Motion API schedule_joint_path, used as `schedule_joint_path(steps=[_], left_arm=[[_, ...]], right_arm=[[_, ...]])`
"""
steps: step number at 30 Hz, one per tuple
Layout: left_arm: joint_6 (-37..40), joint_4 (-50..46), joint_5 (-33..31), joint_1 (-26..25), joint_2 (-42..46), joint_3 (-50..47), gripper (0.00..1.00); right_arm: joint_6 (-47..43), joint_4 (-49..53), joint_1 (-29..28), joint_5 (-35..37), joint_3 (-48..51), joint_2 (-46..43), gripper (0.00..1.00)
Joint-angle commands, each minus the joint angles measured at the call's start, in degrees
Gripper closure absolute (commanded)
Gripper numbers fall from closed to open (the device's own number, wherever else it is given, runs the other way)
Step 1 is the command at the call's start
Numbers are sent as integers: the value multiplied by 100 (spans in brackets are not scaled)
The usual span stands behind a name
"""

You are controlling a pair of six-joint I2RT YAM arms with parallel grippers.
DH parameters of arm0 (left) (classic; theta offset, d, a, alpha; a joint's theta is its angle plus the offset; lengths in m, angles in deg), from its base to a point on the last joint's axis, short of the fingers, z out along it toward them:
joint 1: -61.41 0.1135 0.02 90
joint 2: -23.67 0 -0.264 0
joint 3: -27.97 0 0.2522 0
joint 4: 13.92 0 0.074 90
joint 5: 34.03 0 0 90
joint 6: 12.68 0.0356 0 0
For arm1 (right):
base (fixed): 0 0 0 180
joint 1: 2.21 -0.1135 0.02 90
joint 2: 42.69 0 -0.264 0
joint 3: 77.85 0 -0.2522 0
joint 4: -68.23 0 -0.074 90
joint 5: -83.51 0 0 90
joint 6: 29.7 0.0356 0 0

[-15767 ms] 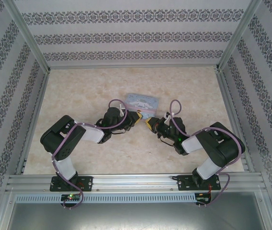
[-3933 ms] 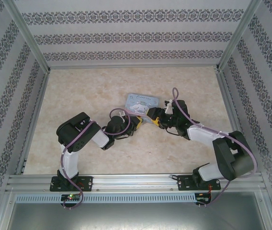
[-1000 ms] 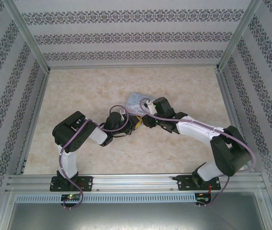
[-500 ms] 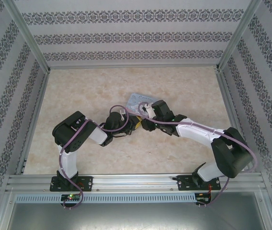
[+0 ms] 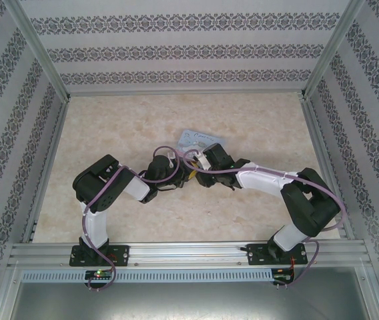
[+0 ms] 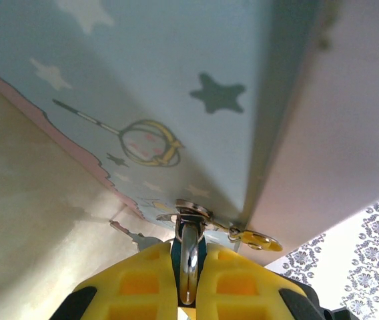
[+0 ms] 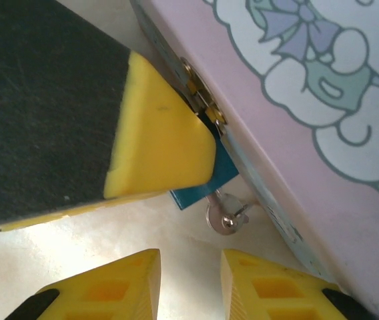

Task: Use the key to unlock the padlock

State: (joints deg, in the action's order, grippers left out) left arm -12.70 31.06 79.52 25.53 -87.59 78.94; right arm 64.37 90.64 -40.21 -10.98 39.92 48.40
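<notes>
Left gripper [image 5: 187,175] and right gripper [image 5: 201,175] are nose to nose on the top cam, both tucked in at the near edge of the cartoon tin [image 5: 199,139], roughly mid-table. It's too cramped up there for me to say what either set of fingers is doing.

Left wrist cam clears up half of it. My yellow fingers [image 6: 136,283] are clamped on the padlock [image 6: 187,263], seen edge-on as a strip of metal with blue either side. It sits right against the tin's lower edge, next to a little brass tab [image 6: 256,239] on the tin.

Right wrist cam is the one that matters. The right fingers [image 7: 119,287] are spread apart with nothing between them. Straight ahead of the gap, just beyond the tips, is the key [image 7: 226,215]. It's a small silver bit that looks like it's poking out of the blue padlock body, which is mostly buried under the left finger [image 7: 163,143]. The key's long axis runs from the padlock back toward my right gripper, tilted a bit off the gap's centreline. So the right arm is the one for it. I reckon I nudge forward, straddle the key head, pinch, then twist. Not touching it yet.
</notes>
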Motion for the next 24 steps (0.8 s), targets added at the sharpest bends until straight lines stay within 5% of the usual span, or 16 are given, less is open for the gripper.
schedule_joint_path(steps=[1, 14, 24], left_arm=[[-7, -262, 128, -25, 131, 91, 100], [10, -260, 176, -26, 122, 71, 100], [-18, -168, 194, -25, 96, -19, 100]], right_arm=[[-128, -1, -32, 232, -282, 170, 70], [48, -160, 36, 278, -611, 533, 81], [1182, -694, 497, -1292, -593, 351, 100]])
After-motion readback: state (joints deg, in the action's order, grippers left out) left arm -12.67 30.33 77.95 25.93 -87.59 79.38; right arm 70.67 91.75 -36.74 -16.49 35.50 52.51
